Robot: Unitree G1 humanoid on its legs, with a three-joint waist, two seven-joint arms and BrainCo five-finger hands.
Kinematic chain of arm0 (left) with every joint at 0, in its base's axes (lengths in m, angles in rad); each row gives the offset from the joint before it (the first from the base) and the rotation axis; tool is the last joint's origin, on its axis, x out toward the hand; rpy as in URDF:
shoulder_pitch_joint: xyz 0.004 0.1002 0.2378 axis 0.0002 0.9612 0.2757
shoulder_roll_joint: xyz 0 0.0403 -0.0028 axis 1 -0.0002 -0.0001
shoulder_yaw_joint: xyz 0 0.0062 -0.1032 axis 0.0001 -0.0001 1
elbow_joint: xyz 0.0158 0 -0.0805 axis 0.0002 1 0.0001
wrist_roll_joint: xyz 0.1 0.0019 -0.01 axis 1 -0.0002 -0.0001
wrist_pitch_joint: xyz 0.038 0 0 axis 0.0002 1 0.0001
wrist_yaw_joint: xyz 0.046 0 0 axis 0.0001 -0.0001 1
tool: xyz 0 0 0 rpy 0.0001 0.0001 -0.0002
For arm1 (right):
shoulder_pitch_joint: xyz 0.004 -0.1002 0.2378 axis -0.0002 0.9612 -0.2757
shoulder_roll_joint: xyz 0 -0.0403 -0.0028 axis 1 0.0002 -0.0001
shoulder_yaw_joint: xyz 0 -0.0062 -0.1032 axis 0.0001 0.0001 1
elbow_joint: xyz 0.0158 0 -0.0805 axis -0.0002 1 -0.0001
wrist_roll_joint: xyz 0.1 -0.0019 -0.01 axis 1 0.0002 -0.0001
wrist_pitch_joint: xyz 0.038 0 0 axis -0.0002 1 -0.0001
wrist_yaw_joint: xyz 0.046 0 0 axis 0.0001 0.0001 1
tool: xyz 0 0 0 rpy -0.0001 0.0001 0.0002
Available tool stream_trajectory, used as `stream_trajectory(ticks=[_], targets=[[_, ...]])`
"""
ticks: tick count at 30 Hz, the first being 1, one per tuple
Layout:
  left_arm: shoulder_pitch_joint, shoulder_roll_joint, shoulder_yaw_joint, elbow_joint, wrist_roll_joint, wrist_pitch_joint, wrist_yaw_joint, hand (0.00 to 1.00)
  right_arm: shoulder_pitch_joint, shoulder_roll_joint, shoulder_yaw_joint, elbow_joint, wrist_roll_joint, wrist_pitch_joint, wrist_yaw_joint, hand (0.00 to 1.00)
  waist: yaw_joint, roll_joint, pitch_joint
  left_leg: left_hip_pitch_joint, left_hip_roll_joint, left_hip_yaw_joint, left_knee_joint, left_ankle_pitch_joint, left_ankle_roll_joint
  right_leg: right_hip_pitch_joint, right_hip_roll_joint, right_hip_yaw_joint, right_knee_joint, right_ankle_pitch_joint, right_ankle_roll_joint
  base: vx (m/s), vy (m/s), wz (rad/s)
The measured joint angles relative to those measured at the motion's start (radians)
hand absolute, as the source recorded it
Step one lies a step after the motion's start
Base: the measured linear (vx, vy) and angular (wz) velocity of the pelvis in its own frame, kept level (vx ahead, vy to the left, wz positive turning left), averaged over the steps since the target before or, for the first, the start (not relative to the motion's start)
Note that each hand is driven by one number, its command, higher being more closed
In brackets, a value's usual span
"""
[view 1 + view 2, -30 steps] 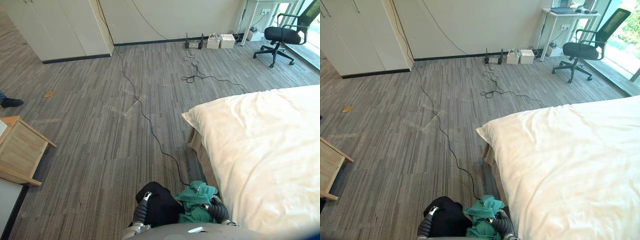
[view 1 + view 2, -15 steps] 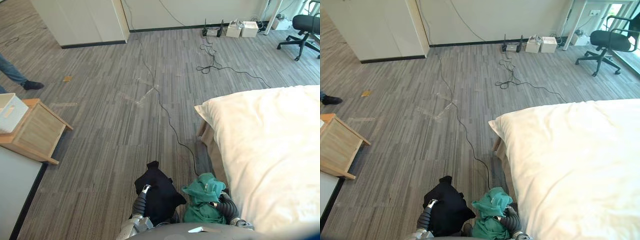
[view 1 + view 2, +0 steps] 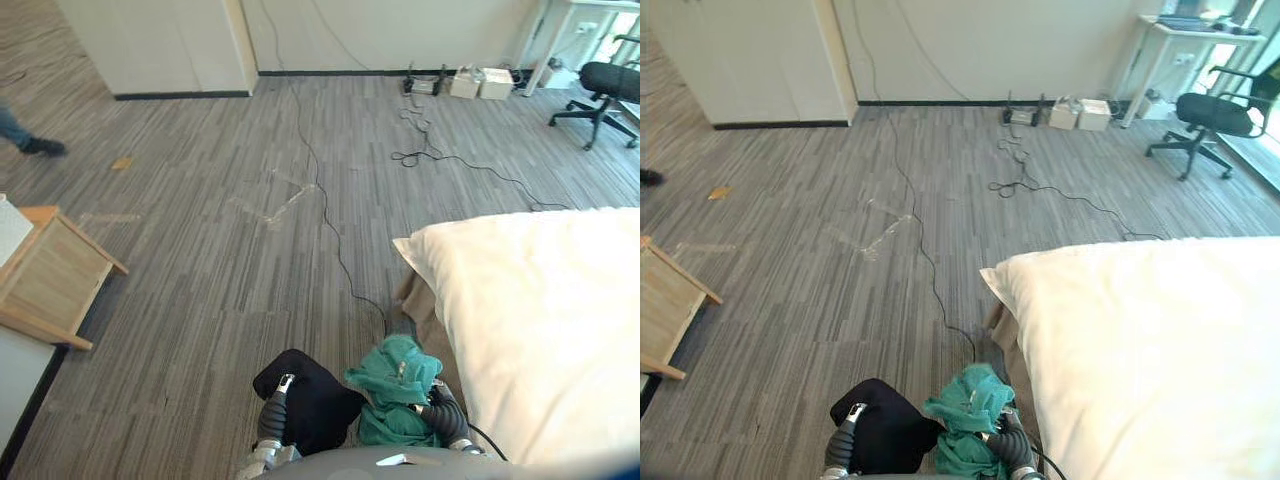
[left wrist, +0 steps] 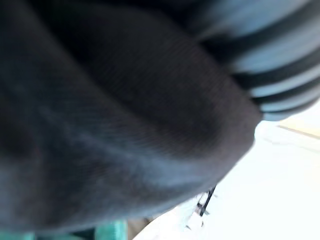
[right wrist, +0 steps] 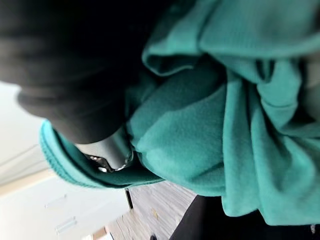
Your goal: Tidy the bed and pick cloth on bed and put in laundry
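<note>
- Cloth of two colours is off the bed and up at the robot's hands: the black cloth (image 3: 312,405) on its left, the green cloth (image 3: 398,392) on its right.
- The black cloth is bunched in a dark mound over the left hand (image 3: 274,408). The fingers are clenched on it. In the left wrist view the same dark weave lies right against the camera.
- The green cloth is heaped over the right hand (image 3: 443,412) in thick, crumpled folds, with a ribbed hem looping under the hand in the right wrist view. The grasp here is closed too, and the cloth wraps the hand.
- The two bundles sit side by side and appear to touch where they meet. The green one lies between the black one and the near edge of the bed.
- The bed (image 3: 540,330) takes up the right side. Its cream cover is spread flat with only light wrinkles, and one corner points out toward the open floor.
- Grey striped carpet (image 3: 200,260) covers the floor beneath both bundles.
- A wooden cabinet (image 3: 50,285) stands at the left edge, well apart from the bed.
- Along the far wall are a white wardrobe (image 3: 160,45) and a pair of white boxes (image 3: 480,82). A black office chair (image 3: 605,85) stands at the far right.
- A person's shoe (image 3: 40,146) shows at the far left edge.
</note>
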Motion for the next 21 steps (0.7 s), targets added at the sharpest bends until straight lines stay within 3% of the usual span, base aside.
stream_trajectory(ticks=[1, 3, 4, 5, 6, 9, 10, 12, 13, 14, 15, 16, 17, 19, 20, 21], targets=[[-0.008, 0.000, -0.002, 0.000, 0.000, 0.002, 0.004, 1.00, -0.001, 0.001, 0.004, -0.005, -0.001, 0.000, -0.002, 1.00, 0.000, 0.009, 0.005, 0.011, 0.016, -0.007, -0.001, -0.006, -0.011, -0.005, 0.017, -0.007, -0.067, 0.019, 0.002, 0.42, -0.199, 0.55], [-0.038, 0.002, 0.000, -0.001, 0.001, 0.005, 0.005, 1.00, -0.004, 0.011, 0.018, -0.019, -0.016, 0.006, -0.005, 1.00, -0.009, 0.005, 0.015, 0.063, 0.051, -0.007, -0.020, -0.020, -0.085, -0.035, 0.065, 0.002, -0.401, 0.207, 0.004, 0.47, -0.246, 0.54], [-0.039, 0.003, 0.000, -0.003, 0.001, 0.006, 0.006, 1.00, -0.003, 0.010, 0.024, -0.027, -0.018, 0.013, -0.005, 1.00, -0.011, 0.001, 0.015, 0.074, 0.050, -0.007, -0.027, -0.028, -0.098, -0.033, 0.066, 0.008, -0.437, 0.253, 0.003, 0.50, -0.300, 0.53], [-0.056, -0.011, -0.002, 0.014, 0.001, 0.015, 0.008, 1.00, -0.010, 0.004, 0.031, -0.045, -0.029, 0.028, -0.004, 1.00, -0.030, 0.016, 0.023, 0.117, 0.074, -0.010, -0.030, -0.049, -0.131, -0.036, 0.090, 0.034, -0.397, 0.361, -0.124, 0.47, -0.293, 0.57], [-0.072, -0.060, -0.008, 0.024, 0.000, 0.022, 0.010, 1.00, -0.013, -0.028, 0.020, -0.096, -0.035, 0.055, -0.008, 1.00, -0.049, 0.059, 0.021, 0.113, 0.095, -0.006, -0.014, -0.023, -0.153, -0.048, 0.088, 0.041, -0.322, 0.295, -0.118, 0.45, -0.286, 0.58], [-0.071, -0.105, -0.021, 0.013, -0.005, 0.021, 0.000, 1.00, -0.015, -0.056, 0.021, -0.139, -0.048, 0.090, -0.007, 1.00, -0.078, 0.080, 0.016, 0.083, 0.078, -0.005, 0.067, 0.050, -0.131, -0.057, 0.032, 0.043, -0.220, 0.196, -0.108, 0.49, -0.272, 0.48], [-0.071, -0.107, -0.018, 0.014, -0.014, 0.021, -0.001, 1.00, -0.020, -0.056, 0.022, -0.139, -0.063, 0.108, -0.006, 1.00, -0.079, 0.080, 0.016, 0.060, 0.087, 0.002, 0.143, 0.070, -0.118, -0.036, 0.030, 0.043, -0.205, 0.168, -0.109, 0.42, -0.167, 0.18], [-0.068, -0.111, 0.008, 0.015, -0.051, 0.021, -0.010, 1.00, -0.039, -0.071, 0.033, -0.128, -0.083, 0.140, -0.005, 1.00, -0.076, 0.083, 0.028, -0.021, 0.137, 0.016, 0.387, 0.132, -0.049, 0.050, 0.061, 0.026, -0.242, 0.130, -0.103, 0.38, -0.138, 0.10], [-0.070, -0.113, 0.032, 0.014, -0.069, 0.021, -0.026, 1.00, -0.041, -0.087, 0.042, -0.129, -0.093, 0.149, -0.005, 1.00, -0.075, 0.104, 0.038, -0.100, 0.194, 0.031, 0.577, 0.234, 0.034, 0.112, 0.102, 0.011, -0.284, 0.107, -0.105, 0.38, -0.100, -0.23], [-0.052, -0.111, 0.067, 0.016, -0.090, 0.021, -0.043, 1.00, -0.041, -0.110, 0.064, -0.115, -0.109, 0.157, -0.006, 1.00, -0.053, 0.106, 0.042, -0.161, 0.239, 0.047, 0.713, 0.512, 0.056, 0.198, 0.153, 0.024, -0.362, 0.090, -0.121, 0.41, -0.089, -0.45], [-0.039, -0.109, 0.082, 0.016, -0.091, 0.021, -0.047, 1.00, -0.041, -0.110, 0.074, -0.108, -0.119, 0.158, -0.008, 1.00, -0.042, 0.095, 0.042, -0.176, 0.241, 0.046, 0.730, 0.693, 0.024, 0.237, 0.163, 0.036, -0.399, 0.090, -0.121, 0.50, -0.053, -0.68], [-0.017, -0.098, 0.099, 0.002, -0.096, 0.021, -0.054, 1.00, -0.043, -0.103, 0.081, -0.111, -0.131, 0.152, -0.014, 1.00, -0.017, 0.080, 0.037, -0.262, 0.236, 0.023, 0.870, 0.574, -0.001, 0.288, 0.164, 0.067, -0.455, 0.072, -0.114, 0.50, -0.017, -0.58], [-0.028, -0.097, 0.099, -0.008, -0.103, 0.021, -0.072, 1.00, -0.053, -0.100, 0.080, -0.087, -0.137, 0.151, -0.016, 1.00, -0.003, 0.077, 0.059, -0.399, 0.184, 0.012, 1.012, 0.252, -0.004, 0.319, 0.152, 0.100, -0.465, 0.048, -0.109, 0.50, 0.002, -0.50], [-0.028, -0.109, 0.097, -0.026, -0.123, 0.020, -0.084, 1.00, -0.068, -0.104, 0.083, -0.060, -0.166, 0.157, -0.012, 1.00, 0.025, 0.076, 0.070, -0.521, 0.109, 0.045, 0.972, 0.108, -0.011, 0.364, 0.119, 0.142, -0.481, 0.017, -0.083, 0.56, 0.073, -0.61], [-0.015, -0.112, 0.096, -0.044, -0.139, 0.018, -0.085, 1.00, -0.066, -0.104, 0.084, -0.057, -0.180, 0.156, -0.004, 1.00, 0.040, 0.082, 0.073, -0.582, 0.078, 0.075, 0.838, 0.065, -0.046, 0.404, 0.092, 0.142, -0.484, -0.012, -0.042, 0.55, 0.107, -0.64], [-0.011, -0.112, 0.097, -0.046, -0.144, 0.018, -0.085, 1.00, -0.067, -0.104, 0.084, -0.058, -0.186, 0.154, 0.003, 1.00, 0.039, 0.086, 0.075, -0.594, 0.069, 0.077, 0.765, 0.062, -0.055, 0.426, 0.085, 0.142, -0.482, -0.026, -0.027, 0.61, 0.148, -0.49]])
